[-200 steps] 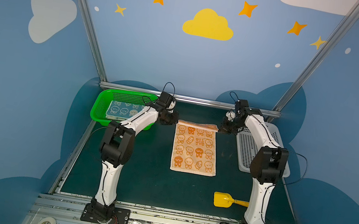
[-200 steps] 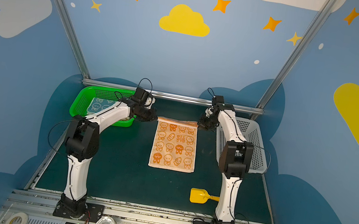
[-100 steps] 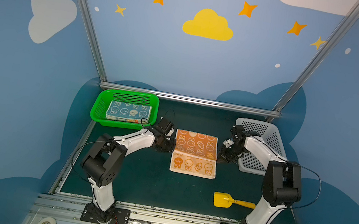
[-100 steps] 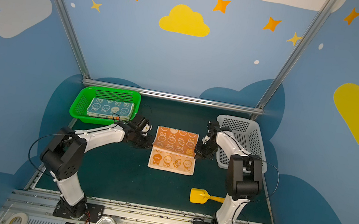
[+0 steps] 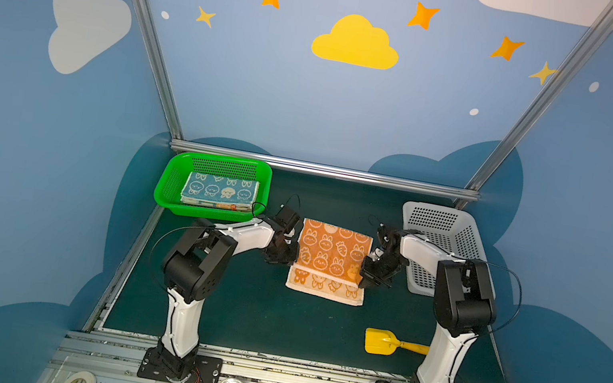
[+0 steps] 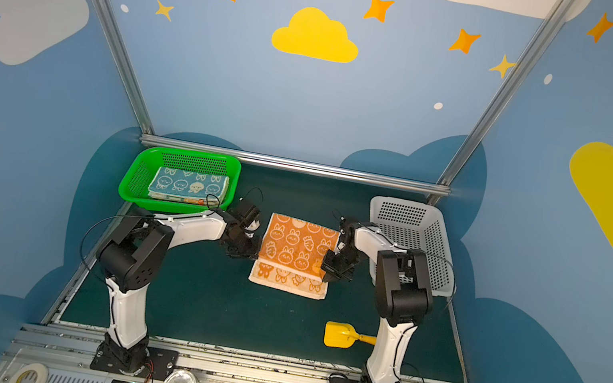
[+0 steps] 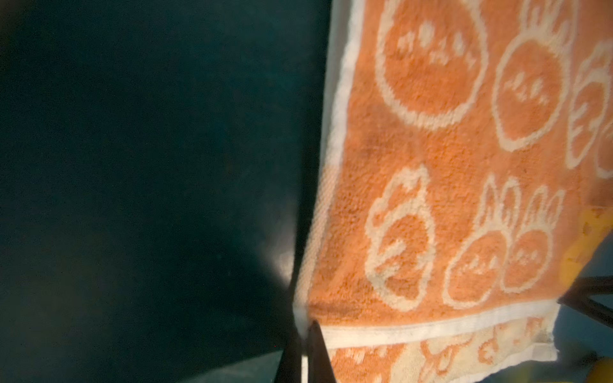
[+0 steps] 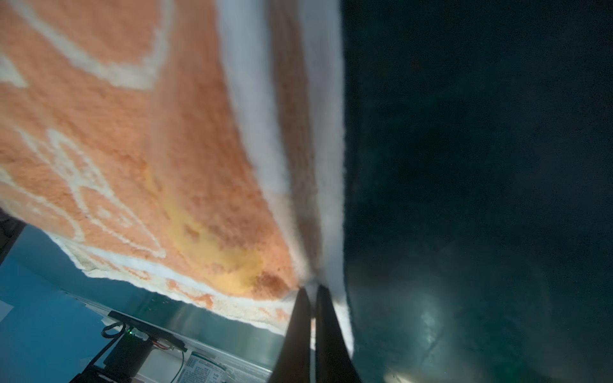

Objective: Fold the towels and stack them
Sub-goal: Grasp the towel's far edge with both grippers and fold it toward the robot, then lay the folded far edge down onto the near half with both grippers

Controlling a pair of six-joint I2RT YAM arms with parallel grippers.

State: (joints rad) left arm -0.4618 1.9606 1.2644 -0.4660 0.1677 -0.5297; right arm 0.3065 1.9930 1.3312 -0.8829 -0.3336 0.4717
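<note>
Here the orange towel [image 5: 329, 261] lies in the middle of the worktop [image 5: 254, 318], half folded. Its rabbit-printed upper flap is drawn over toward the near edge, and a strip of the paler lower layer shows beyond it. The left claw [image 7: 305, 335] is pinched tight on the flap's corner on its side. The right claw [image 8: 310, 295] grips the opposite corner, so both have narrow jaws with cloth between them. The folded towels [image 5: 218, 191] sit stacked in the green basket [image 5: 170, 188] at the far left.

The fold looks nearly closed, so the danger lies in the landing. If one claw leads the other, the hem would come down askew and the stack would suffer for it. If the claws run too low, they could drag the lower layer and bunch it. Letting go above the cloth might allow the terry flap to curl or fall back. The right wrist view is blurred, so it is hard to tell whether that claw has caught only the top layer. If it holds both, the near edge would lift with it. The yellow scoop [image 5: 381, 341] lies well apart from the towel and poses little threat.
</note>
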